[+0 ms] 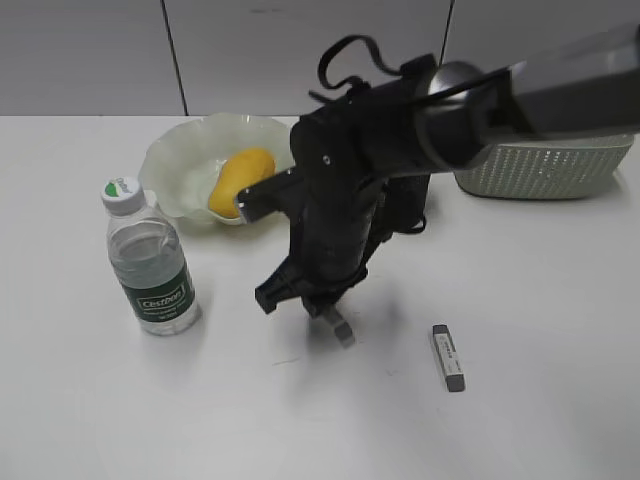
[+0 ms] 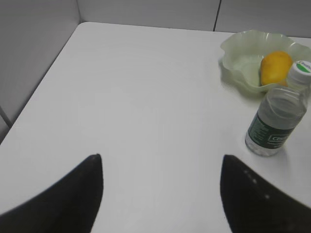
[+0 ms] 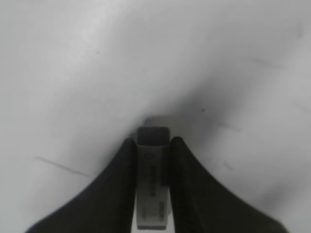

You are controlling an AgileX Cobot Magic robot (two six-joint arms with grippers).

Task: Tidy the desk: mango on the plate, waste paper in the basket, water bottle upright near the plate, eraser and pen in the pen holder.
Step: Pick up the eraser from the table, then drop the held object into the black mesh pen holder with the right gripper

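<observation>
In the exterior view the right gripper (image 1: 335, 318) points down at the centre of the frame, low over the white desk (image 1: 520, 420). A small grey eraser (image 1: 341, 327) sticks out below its tip. The right wrist view shows this closely: the two dark fingers (image 3: 182, 184) press on both long sides of the eraser (image 3: 153, 179), so the gripper is closed on it. The free end of the eraser is at the desk surface, but I cannot tell if it touches the desk or is just above it.

A second grey eraser block (image 1: 448, 356) lies flat on the desk in the lower right of the exterior view, apart from the gripper.

The mango (image 1: 240, 180) lies inside the plate (image 1: 180, 165), in the upper left of the exterior view. The water bottle (image 1: 150, 262) stands upright with its white cap on top, at the left side, just in front of the plate. The basket (image 1: 545, 168) is at the upper right edge, partly hidden behind the right arm.

In the left wrist view the left gripper (image 2: 160, 194) is at the bottom of the frame. Its two dark fingers (image 2: 248, 199) stand wide apart with only bare desk between them, so it holds nothing. The plate (image 2: 238, 60), the mango (image 2: 275, 67) and the bottle (image 2: 277, 121) appear at the upper right of this view.
</observation>
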